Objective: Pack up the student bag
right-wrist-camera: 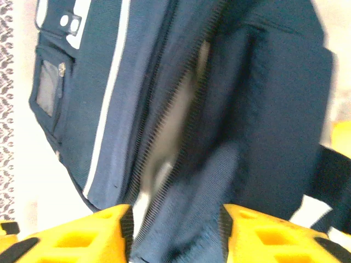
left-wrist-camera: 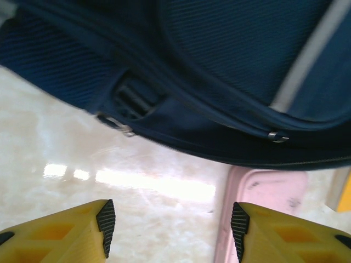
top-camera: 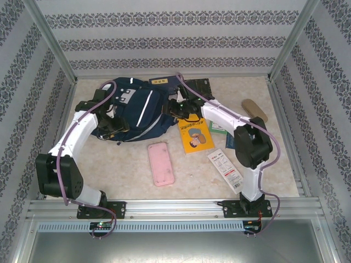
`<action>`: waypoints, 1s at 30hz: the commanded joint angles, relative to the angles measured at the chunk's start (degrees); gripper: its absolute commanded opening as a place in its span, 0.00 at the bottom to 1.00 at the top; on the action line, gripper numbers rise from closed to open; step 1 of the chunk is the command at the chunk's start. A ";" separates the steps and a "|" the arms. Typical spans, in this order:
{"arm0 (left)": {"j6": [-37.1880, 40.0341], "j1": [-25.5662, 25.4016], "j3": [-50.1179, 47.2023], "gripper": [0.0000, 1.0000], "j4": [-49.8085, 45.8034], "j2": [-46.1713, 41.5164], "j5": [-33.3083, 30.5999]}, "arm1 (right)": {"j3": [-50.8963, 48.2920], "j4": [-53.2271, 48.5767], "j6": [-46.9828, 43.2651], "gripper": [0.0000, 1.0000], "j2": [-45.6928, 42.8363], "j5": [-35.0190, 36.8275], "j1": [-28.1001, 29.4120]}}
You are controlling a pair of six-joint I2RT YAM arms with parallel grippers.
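Navy blue fabric backpack [top-camera: 134,112] with a thin white stripe lay toward the far side of the pale table [top-camera: 120,175], between your arms. Your left gripper [left-wrist-camera: 173,226] hung fingers spread above bare tabletop, near a flat pink case [left-wrist-camera: 274,192]. Your right gripper's [right-wrist-camera: 175,224] fingers stood apart, backpack fabric in the gap.

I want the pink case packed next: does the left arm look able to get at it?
Probably yes: the pink case lies flat on the table with nothing on top, and the open left pincer hangs close beside it.
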 commanded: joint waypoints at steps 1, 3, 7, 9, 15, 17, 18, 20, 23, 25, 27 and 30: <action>0.16 -3.39 1.66 0.62 4.82 -0.73 4.18 | -5.12 -1.55 -4.47 0.55 -6.95 5.48 -0.83; -1.90 -5.68 1.13 0.62 7.31 -0.49 3.98 | -9.24 -1.55 -6.18 0.60 -10.26 8.00 -1.16; -8.08 -10.84 -1.53 0.62 13.79 0.60 6.57 | -17.29 -1.48 -7.89 0.65 -15.67 11.87 -2.81; -9.86 -14.46 -1.34 0.60 16.07 1.85 6.32 | -21.27 -0.39 -7.48 0.64 -17.92 12.10 -4.49; -17.55 -23.32 1.40 0.53 23.51 7.83 4.92 | -30.90 6.03 -9.59 0.62 -21.13 12.67 -8.77; -19.07 -25.84 3.42 0.50 24.90 11.10 4.34 | -32.08 7.28 -10.01 0.63 -20.23 11.26 -11.05; -19.48 -26.91 4.58 0.49 24.67 12.70 3.88 | -32.52 7.97 -10.27 0.63 -19.95 10.51 -11.97; -19.85 -29.35 7.29 0.47 24.70 16.35 3.23 | -32.97 9.00 -10.88 0.64 -19.21 9.59 -13.65; -20.27 -32.18 11.07 0.43 23.97 21.70 2.22 | -32.84 9.82 -12.34 0.64 -17.56 9.07 -15.56; -20.89 -32.98 12.89 0.40 23.49 25.38 2.24 | -32.17 9.79 -13.06 0.64 -15.68 8.00 -16.63; -21.32 -33.26 14.52 0.37 23.17 28.46 2.04 | -31.33 9.97 -13.71 0.64 -13.87 6.24 -17.33; -21.36 -33.21 16.91 0.34 22.12 32.45 1.31 | -30.55 10.10 -14.32 0.63 -11.84 6.13 -17.76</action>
